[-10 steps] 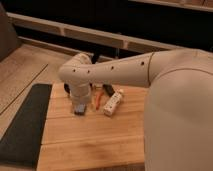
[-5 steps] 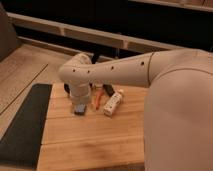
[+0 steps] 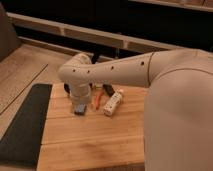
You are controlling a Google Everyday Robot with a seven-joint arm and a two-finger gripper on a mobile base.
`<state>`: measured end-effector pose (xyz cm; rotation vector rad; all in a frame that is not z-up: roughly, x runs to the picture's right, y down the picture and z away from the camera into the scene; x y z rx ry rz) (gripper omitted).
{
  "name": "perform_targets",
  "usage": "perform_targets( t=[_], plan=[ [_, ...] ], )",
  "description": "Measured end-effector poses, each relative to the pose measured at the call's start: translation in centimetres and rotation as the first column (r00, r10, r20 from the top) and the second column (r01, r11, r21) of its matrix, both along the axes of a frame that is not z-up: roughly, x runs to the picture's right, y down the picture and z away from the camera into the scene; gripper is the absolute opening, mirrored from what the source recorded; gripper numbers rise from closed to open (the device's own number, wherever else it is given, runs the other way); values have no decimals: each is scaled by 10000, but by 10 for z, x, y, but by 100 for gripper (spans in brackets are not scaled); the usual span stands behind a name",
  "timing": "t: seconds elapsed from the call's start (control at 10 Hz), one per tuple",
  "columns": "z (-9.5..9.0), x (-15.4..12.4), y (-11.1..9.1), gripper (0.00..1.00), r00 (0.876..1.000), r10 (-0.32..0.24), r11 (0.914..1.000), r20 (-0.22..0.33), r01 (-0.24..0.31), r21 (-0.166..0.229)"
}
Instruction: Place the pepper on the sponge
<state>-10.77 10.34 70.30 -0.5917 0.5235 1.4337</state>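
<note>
a: state of the end effector?

b: the end effector (image 3: 80, 104) hangs from the arm (image 3: 120, 75) over the far left part of the desk (image 3: 90, 145), directly above the sponge (image 3: 78, 110). its jaws stand wide apart and grip nothing.

a: location of the pepper?

b: the pepper (image 3: 98, 99) lies on the desk just right of the sponge, between it and the white bottle (image 3: 112, 102). it is not on the sponge.

a: how to pick it cleanly?

b: judging from this layout, shift the end effector right until it is centred over the pepper. set the jaws across the slim body, not along it. descend close to the wood, then close. keep clear of the bottle on the right, since a nudge could roll it. lift straight up. release low over the middle of the sponge so the pepper does not roll off.
</note>
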Motion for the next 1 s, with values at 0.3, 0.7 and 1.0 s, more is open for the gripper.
perform_targets(
  t=[0.3, 0.7, 1.0],
  plan=[
    [4, -4, -18, 65, 9996, 138, 9988, 236, -149, 463],
    [18, -7, -117, 65, 9851, 272, 9588, 1698, -738, 2743],
    [21, 1, -141, 65, 9811, 369, 9408, 1897, -981, 3245]
  ],
)
